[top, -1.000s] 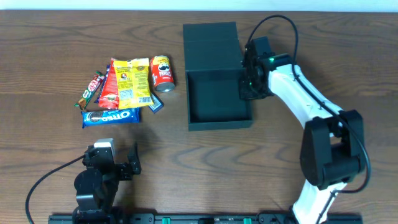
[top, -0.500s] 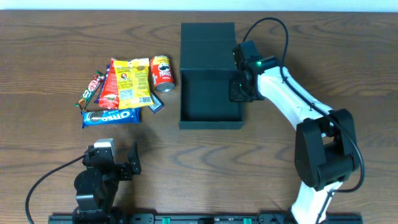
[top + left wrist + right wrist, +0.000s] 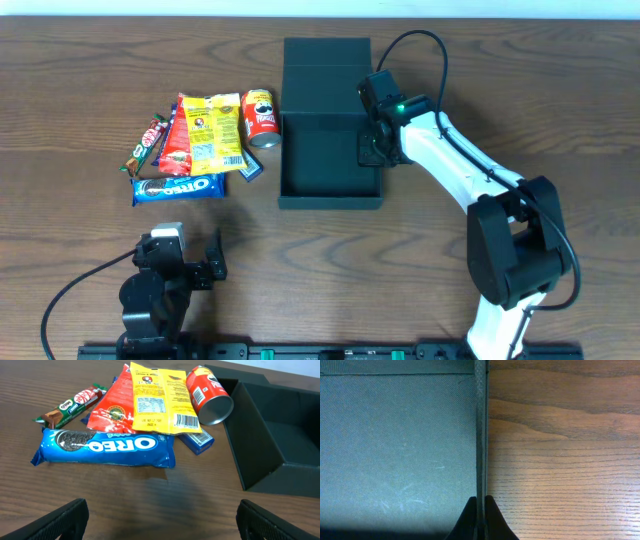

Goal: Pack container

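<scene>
Matte, stiff and probably light, the container [image 3: 325,155] is clamped by its thin side wall in the right tool [image 3: 480,510], with the left tool [image 3: 161,522] spread apart.

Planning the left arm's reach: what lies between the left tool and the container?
Only bare table separates the left tool from the container; the Oreo pack lies off to the side. The left wrist view shows it.

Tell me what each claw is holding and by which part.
Right claw pinches the dark teal-black matte square box by the top edge of its right side wall. Left claw is open, holding nothing.
</scene>
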`<state>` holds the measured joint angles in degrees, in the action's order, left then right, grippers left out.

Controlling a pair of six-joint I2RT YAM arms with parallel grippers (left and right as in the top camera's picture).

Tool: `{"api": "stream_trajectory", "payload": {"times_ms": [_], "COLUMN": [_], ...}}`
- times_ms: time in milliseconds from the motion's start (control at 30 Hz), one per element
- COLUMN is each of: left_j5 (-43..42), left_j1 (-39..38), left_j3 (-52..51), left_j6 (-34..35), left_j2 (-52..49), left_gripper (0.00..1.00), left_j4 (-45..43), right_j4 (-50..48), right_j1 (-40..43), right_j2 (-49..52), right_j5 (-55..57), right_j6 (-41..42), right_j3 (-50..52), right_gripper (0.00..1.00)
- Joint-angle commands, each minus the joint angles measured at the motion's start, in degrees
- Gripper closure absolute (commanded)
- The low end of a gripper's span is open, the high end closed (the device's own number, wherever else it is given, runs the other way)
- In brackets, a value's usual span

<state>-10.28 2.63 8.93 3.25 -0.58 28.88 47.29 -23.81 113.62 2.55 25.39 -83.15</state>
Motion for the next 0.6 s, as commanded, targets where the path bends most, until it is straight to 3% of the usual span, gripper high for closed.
{"api": "stream_trajectory", "payload": {"times_ms": [0,67,333,567], "left_j5": [0.2,0.2,0.2,0.2], "left_j1": [0.35,0.35,0.35,0.35], "left_j3": [-0.9,-0.9,-0.9,-0.9], "left_j6": [0.85,0.85,0.85,0.85], "left_j2": [0.37,0.37,0.37,0.37], "left_gripper": [0.04,0.05,0.05,0.05], "left_j4": [-0.02,0.0,0.0,0.0], "right_j4": [0.28,0.28,4.81,4.9], "right_j1": [-0.2,-0.22,0.37,0.37], "right_j2": [1.79,1.77,-2.51,-16.44], "right_j5": [-0.9,-0.87,0.37,1.11], "right_j6": [-0.2,-1.14,-2.97,-7.45], "right_j3": [0.44,0.39,-5.75,-9.09], "right_gripper": [0.53,0.01,0.01,0.01]}}
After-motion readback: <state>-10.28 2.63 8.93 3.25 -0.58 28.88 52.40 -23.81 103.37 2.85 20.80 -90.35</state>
